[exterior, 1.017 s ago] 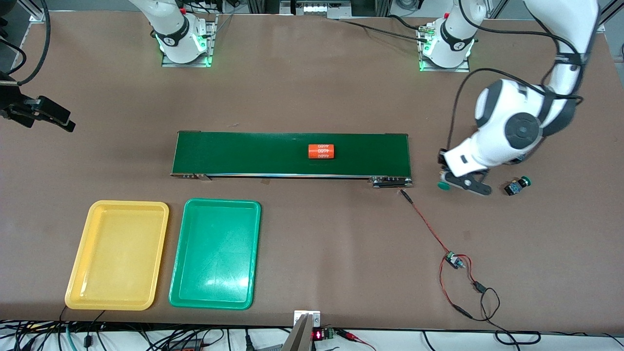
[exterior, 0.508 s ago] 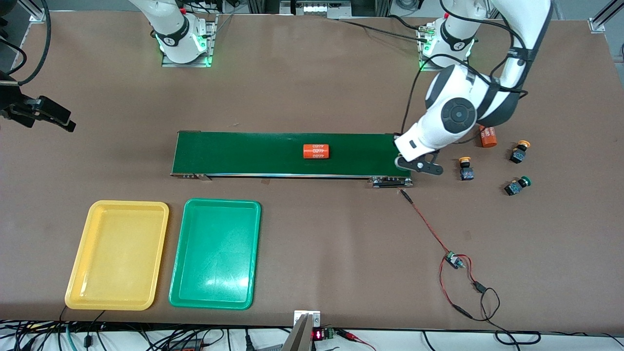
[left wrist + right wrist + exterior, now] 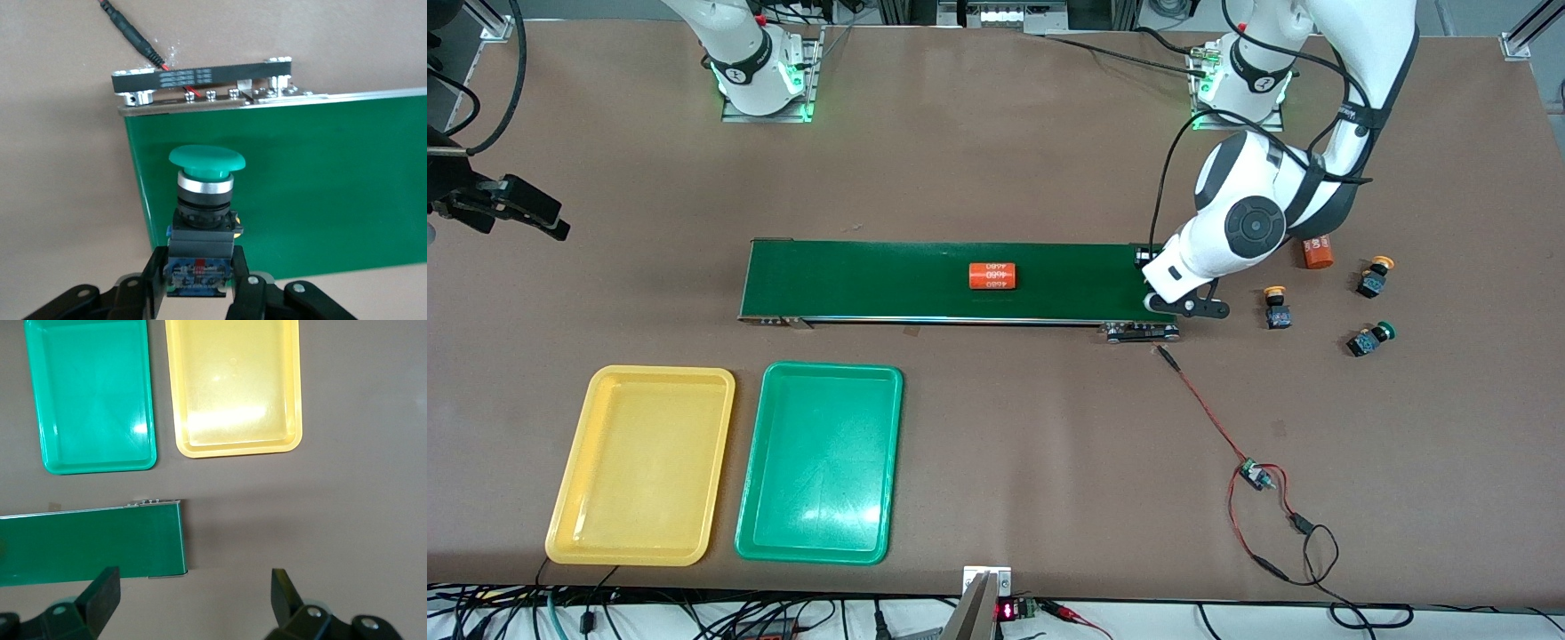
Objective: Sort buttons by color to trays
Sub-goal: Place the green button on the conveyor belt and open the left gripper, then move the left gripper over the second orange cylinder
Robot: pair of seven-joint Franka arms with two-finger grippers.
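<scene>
Your left gripper [image 3: 199, 293] is clamped on 1 green button [image 3: 205, 200], over the belt [image 3: 871, 280] end. Next, probably set it down there. Your right gripper [image 3: 193, 600] waits wide open, holding nothing.

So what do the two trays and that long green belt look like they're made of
The yellow tray and green tray look like moulded plastic, glossy: both carry bright highlights and have rounded corners and raised rims. The conveyor belt looks like a matte rubbery or coated fabric sheet, dark green with no glare; its end roller bracket appears to be bare metal. The exact materials cannot be confirmed by sight.
</scene>
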